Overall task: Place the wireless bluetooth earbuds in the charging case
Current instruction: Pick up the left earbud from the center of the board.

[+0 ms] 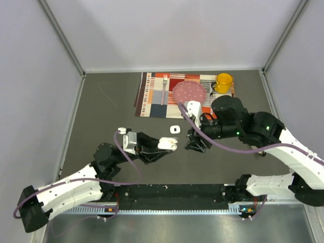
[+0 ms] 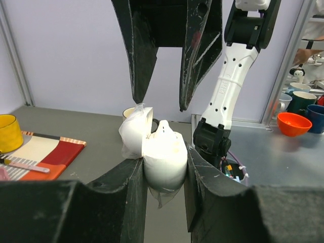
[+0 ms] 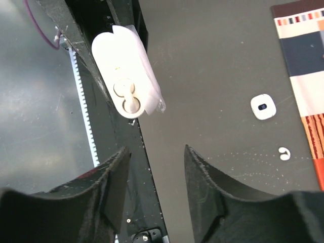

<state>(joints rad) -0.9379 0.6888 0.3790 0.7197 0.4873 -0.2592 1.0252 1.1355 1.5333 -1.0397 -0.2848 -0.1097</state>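
My left gripper (image 1: 170,144) is shut on the white charging case (image 1: 165,144) and holds it above the table. In the left wrist view the case (image 2: 163,152) sits between my fingers with its lid (image 2: 135,127) open. In the right wrist view the case (image 3: 121,66) shows one earbud (image 3: 127,97) seated in it. My right gripper (image 1: 195,144) is open and empty, just right of the case; the right wrist view shows the gripper (image 3: 154,152) near it. A tiny white earbud (image 3: 284,153) and a small white rounded piece with a dark hole (image 3: 263,107) lie on the table.
A striped placemat (image 1: 151,98) at the back carries a fork (image 1: 164,89), a pink plate (image 1: 190,92) and a yellow mug (image 1: 224,82). The small white piece (image 1: 173,129) lies just beyond both grippers. Grey walls enclose the table.
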